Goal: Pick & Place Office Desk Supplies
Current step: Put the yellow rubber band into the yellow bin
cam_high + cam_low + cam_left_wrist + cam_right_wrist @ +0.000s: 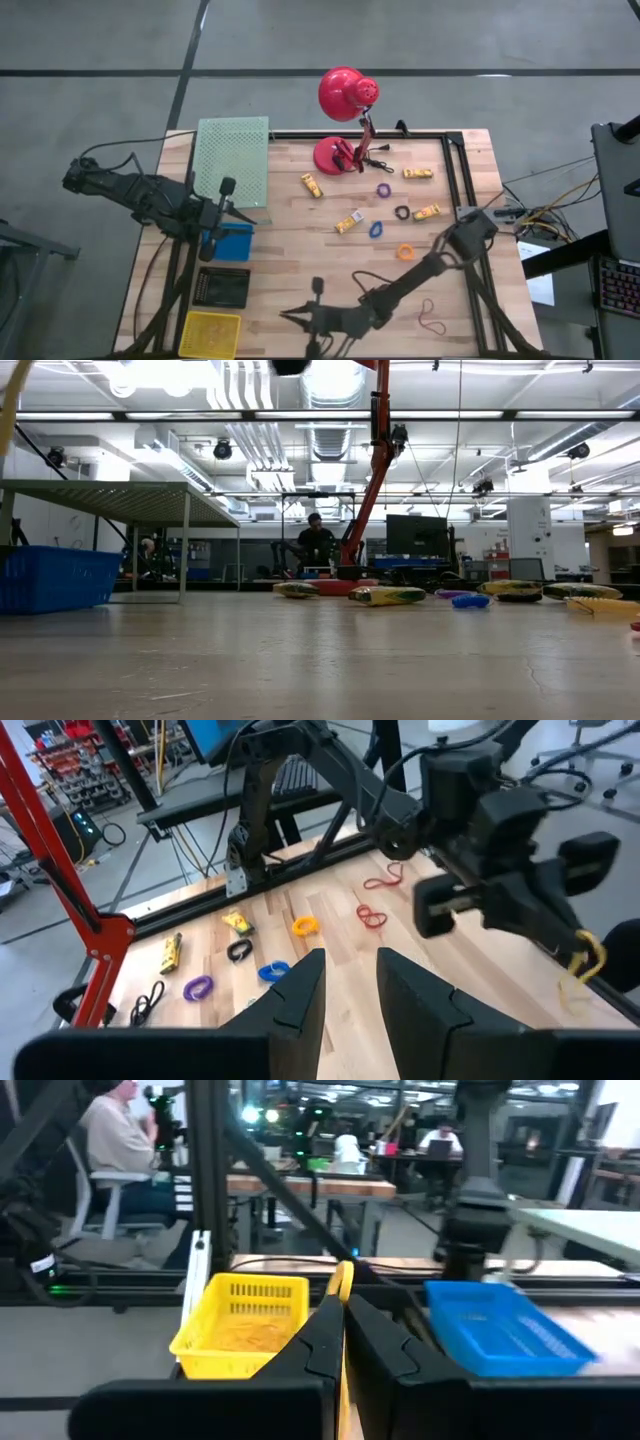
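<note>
Right gripper [343,1308]: fingers pressed fully together, pinching a thin yellow rubber band [345,1276]; it sits at the table's front edge, right of the yellow basket and pointing toward it.
Table [300,265]: pale wood planks with a black frame.
Left arm [120,185]: reaches in from the left side.
Left gripper [350,958]: fingers partly apart, nothing between them; it is over the blue bin.
Green mesh tray [232,160]: back left corner.
Red lamp [345,94]: base on the back edge, shade beyond it.
Blue bin [230,243]: just in front of the mesh tray.
Black tray [222,287]: between the blue bin and the yellow basket.
Yellow basket [212,333]: front left corner.
Yellow pieces [312,185]: four, spread across the right half in front of the lamp.
Rings: purple ring [383,189], black ring [402,212], blue ring [376,228] and orange ring [405,251], loose among the yellow pieces.
Red rubber bands [432,320]: front right, well apart from the rings.
</note>
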Robot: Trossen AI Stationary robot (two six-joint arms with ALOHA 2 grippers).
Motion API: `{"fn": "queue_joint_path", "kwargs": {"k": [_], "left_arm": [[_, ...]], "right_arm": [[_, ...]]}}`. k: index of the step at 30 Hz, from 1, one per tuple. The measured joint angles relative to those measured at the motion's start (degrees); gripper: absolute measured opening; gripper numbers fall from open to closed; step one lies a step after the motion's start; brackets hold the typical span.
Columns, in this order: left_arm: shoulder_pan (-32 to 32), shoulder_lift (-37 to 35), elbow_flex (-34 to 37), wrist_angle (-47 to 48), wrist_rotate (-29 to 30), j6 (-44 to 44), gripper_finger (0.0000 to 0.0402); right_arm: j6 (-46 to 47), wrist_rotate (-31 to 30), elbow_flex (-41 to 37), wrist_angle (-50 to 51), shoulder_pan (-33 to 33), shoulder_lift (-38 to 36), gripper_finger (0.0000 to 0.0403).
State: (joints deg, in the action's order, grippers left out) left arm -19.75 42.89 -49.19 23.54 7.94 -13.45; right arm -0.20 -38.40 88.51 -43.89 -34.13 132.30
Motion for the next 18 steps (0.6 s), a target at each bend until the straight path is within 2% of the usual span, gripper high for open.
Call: {"fn": "queue_joint_path", "kwargs": {"k": [7, 18], "left_arm": [[0.0, 0.5, 0.0, 0.9, 0.0, 0.0, 0.0097], [0.0, 0.5, 0.0, 1.3, 0.0, 0.0, 0.0097]], "right_arm": [[-4.1, 1.4, 11.7, 0.0, 2.1, 8.6, 0.0008], [-1.3, 1.4, 20.9, 1.7, 3.8, 17.4, 0.0008]]}}
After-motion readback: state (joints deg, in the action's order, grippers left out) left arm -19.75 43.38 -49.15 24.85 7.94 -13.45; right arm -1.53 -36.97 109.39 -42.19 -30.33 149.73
